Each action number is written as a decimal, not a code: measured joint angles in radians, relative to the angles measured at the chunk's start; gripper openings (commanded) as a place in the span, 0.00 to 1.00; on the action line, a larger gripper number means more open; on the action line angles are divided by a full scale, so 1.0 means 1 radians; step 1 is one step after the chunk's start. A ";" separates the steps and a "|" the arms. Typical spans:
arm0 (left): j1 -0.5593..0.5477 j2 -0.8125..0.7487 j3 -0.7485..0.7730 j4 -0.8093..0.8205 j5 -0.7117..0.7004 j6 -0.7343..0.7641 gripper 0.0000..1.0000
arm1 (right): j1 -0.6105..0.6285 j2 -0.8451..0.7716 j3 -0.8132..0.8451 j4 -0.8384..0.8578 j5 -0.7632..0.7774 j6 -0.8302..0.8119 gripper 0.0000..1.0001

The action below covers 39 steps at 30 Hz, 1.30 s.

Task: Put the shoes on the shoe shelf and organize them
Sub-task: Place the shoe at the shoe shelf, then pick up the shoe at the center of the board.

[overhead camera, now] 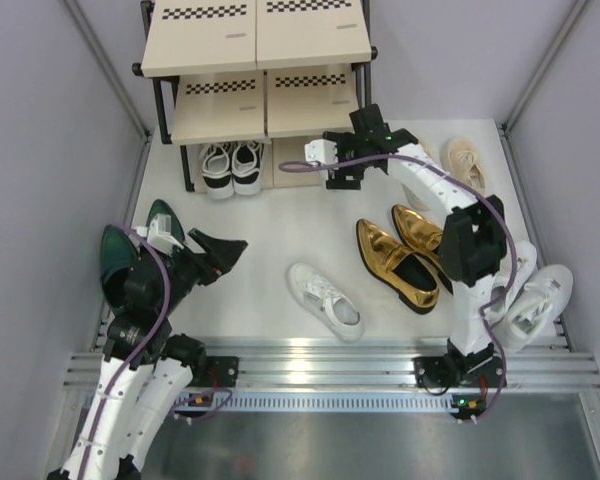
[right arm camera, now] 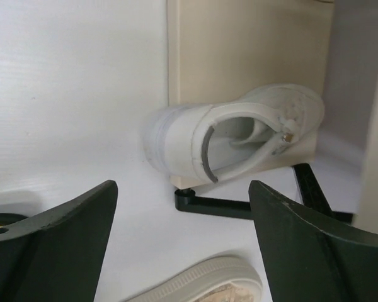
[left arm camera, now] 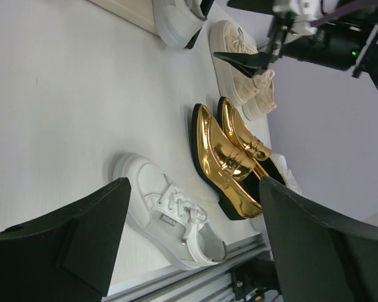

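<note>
The shoe shelf [overhead camera: 255, 45] stands at the back, with the black-and-white sneakers [overhead camera: 225, 165] on its bottom tier. My right gripper [overhead camera: 340, 158] is open and empty in front of the bottom tier. In the right wrist view, one white lace-up [right arm camera: 233, 135] stands upright on the bottom board [right arm camera: 246, 38], beyond my open right gripper [right arm camera: 183, 189]. The other white lace-up [overhead camera: 325, 300] lies on the floor in the middle, ahead of my open, empty left gripper [overhead camera: 225, 260]. It also shows in the left wrist view [left arm camera: 167, 211] by my left gripper [left arm camera: 194, 189].
The gold loafers [overhead camera: 405, 255] lie right of centre. The beige sneakers [overhead camera: 465, 160] are at the back right. The chunky white sneakers [overhead camera: 530, 290] sit by the right arm. The dark green loafers [overhead camera: 120, 255] are at the left, partly behind the left arm. Grey walls close in both sides.
</note>
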 measured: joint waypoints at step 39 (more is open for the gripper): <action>-0.346 0.438 -0.240 0.225 -0.056 -0.380 0.90 | 0.325 -0.452 -0.862 0.119 -0.118 1.036 0.00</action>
